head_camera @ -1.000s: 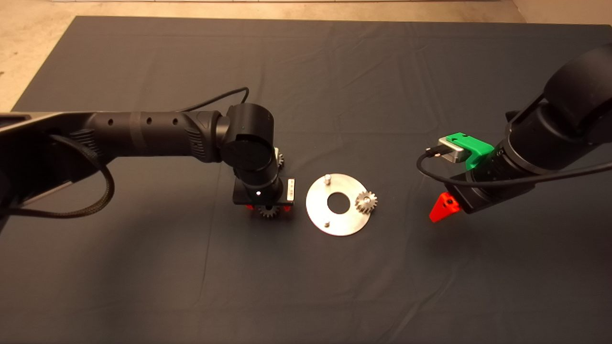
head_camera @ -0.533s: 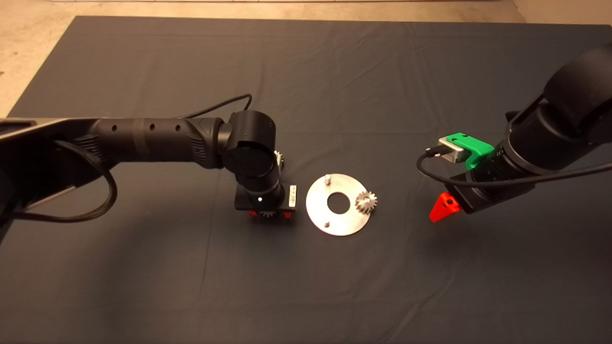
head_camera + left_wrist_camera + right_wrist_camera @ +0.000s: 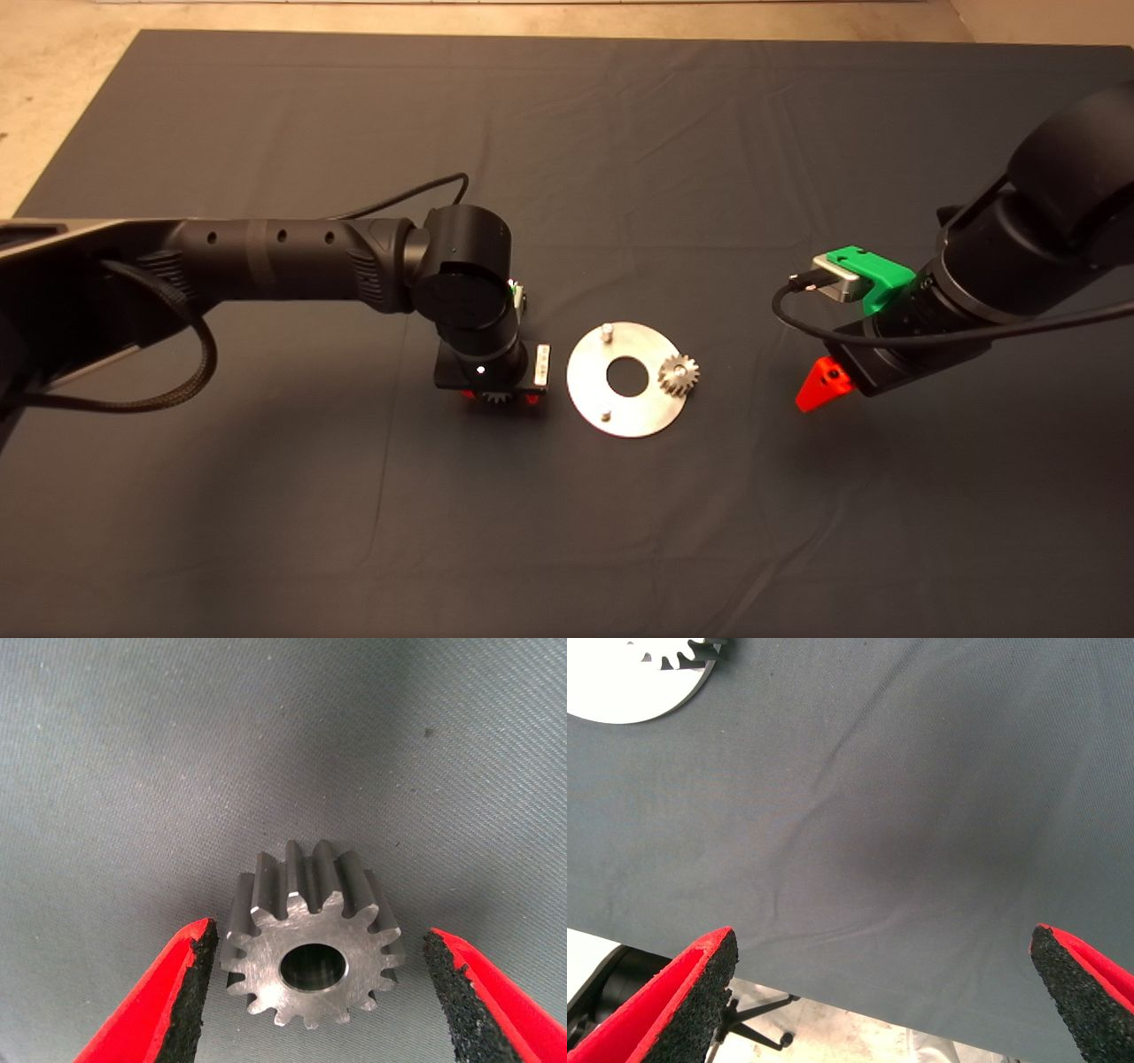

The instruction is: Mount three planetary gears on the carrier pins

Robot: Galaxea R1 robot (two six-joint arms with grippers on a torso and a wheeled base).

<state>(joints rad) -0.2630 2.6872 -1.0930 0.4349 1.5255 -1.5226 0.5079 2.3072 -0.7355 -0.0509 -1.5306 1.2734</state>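
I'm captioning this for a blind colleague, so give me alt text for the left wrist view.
A small steel planetary gear with a centre hole lies flat on the dark mat, framed between the open left gripper. Its two red fingers with black pads stand on either side of the gear, with a gap showing on each side.

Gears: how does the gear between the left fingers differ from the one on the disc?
The gear by the left gripper lies loose on the mat, centre hole empty; the mounted gear sits on a carrier pin at the disc rim. Both are small, toothed steel gears.
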